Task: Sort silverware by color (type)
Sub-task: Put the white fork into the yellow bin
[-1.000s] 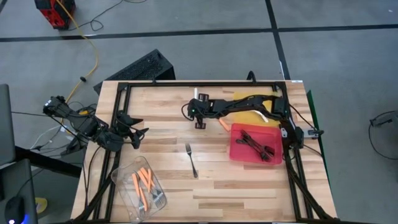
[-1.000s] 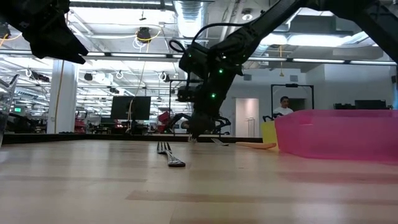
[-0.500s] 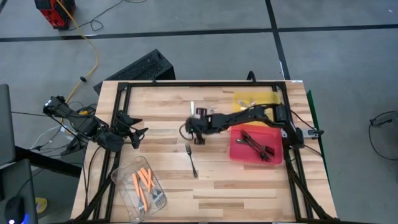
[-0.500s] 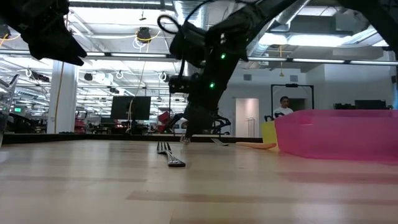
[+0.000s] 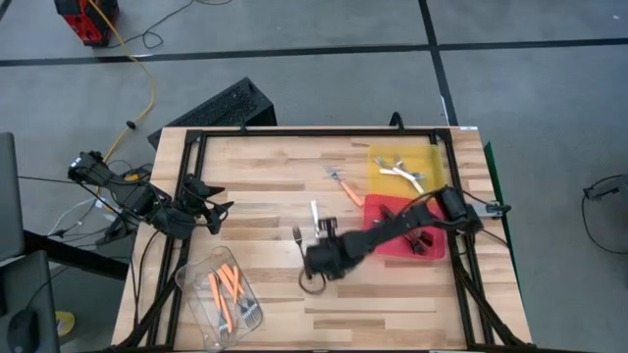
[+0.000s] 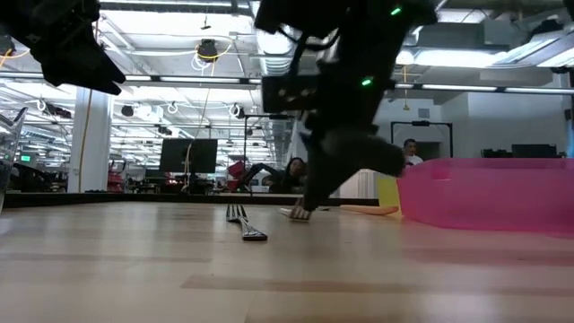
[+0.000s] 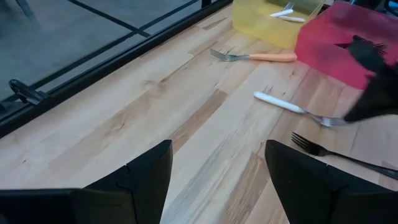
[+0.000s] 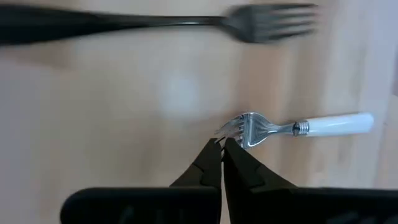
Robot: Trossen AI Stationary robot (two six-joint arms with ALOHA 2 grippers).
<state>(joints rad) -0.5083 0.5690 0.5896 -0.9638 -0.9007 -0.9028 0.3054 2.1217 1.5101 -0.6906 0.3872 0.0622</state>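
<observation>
Your right hand (image 5: 316, 238) sits low at the centre of the high view, fingers pressed together on the tines of the white-handled fork (image 8: 298, 126). The dark fork (image 8: 186, 25) lies just past it on the worktop (image 5: 265, 167). Farther up lies an orange-handled fork (image 5: 345, 186). At mid-left, your left hand (image 5: 218, 211) hangs spread wide, holding nothing.

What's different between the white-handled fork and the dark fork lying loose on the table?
The white-handled fork has a white handle and shiny metal tines; the dark fork is dark all over. The white-handled fork's tines are held in the shut right gripper; the dark fork lies farther from it. Only the dark fork lies flat on the wooden table.
</observation>
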